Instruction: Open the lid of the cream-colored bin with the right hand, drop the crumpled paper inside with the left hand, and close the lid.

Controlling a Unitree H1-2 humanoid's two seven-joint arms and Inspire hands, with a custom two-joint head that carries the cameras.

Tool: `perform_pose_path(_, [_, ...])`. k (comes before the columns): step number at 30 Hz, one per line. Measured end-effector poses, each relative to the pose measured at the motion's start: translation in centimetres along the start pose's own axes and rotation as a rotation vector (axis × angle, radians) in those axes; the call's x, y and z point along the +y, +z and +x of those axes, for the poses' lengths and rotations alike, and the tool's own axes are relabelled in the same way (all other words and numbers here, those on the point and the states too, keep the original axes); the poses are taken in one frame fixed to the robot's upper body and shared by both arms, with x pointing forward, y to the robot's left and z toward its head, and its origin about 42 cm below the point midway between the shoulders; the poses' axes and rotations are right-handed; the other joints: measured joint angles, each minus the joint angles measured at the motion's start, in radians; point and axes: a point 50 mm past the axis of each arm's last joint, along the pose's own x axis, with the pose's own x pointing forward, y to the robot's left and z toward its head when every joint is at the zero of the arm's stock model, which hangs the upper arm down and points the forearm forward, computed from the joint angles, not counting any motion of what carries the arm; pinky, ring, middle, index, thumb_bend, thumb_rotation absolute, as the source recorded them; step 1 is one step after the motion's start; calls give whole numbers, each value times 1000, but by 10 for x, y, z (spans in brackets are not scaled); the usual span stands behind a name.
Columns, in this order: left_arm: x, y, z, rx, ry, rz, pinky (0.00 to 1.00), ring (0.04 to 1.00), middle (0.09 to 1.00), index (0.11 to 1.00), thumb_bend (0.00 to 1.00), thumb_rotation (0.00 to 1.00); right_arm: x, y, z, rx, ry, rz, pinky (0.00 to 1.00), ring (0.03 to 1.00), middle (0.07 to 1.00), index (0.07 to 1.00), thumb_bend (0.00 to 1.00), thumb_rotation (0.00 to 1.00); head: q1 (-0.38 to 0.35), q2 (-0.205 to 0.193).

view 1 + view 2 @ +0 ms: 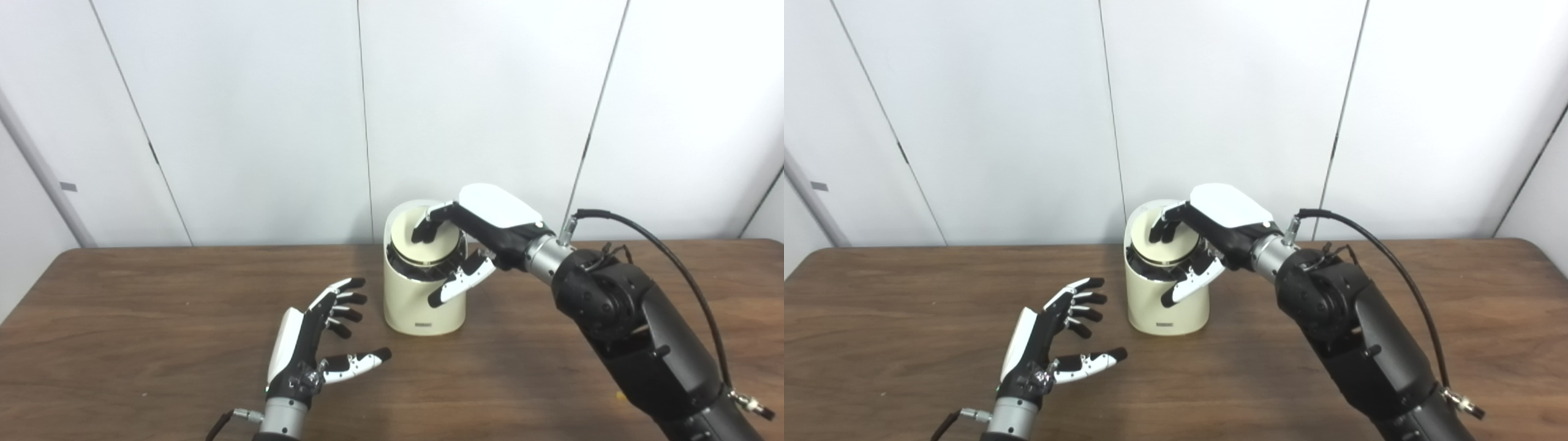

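The cream-colored bin (422, 306) stands upright at the table's middle, near the back. Its round lid (425, 251) sits in the top opening, with a dark gap showing along its front edge. My right hand (484, 233) reaches over the bin from the right. Its fingertips (421, 231) rest on the lid and its thumb hangs in front of the bin's wall, holding nothing. My left hand (312, 343) is open and empty above the table, front left of the bin, palm turned toward it. No crumpled paper is in view.
The brown wooden table (153, 318) carries only the bin. White wall panels stand close behind it. My right arm (637, 331) crosses the table's right side.
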Motion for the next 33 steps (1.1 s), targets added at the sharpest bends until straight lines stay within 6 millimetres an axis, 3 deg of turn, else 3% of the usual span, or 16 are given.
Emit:
perform_pose_path(13, [1, 1, 0, 1, 2, 5, 515, 638, 724, 805, 808, 0, 3, 0, -1, -22, 6, -8, 812, 812, 646, 647, 811, 372, 2, 12])
perform_pose_path(33, [5, 5, -5, 8, 5, 45, 505, 625, 716, 802, 800, 8, 11, -3, -4, 12, 26, 1, 876, 838, 669, 656, 801, 342, 11, 43])
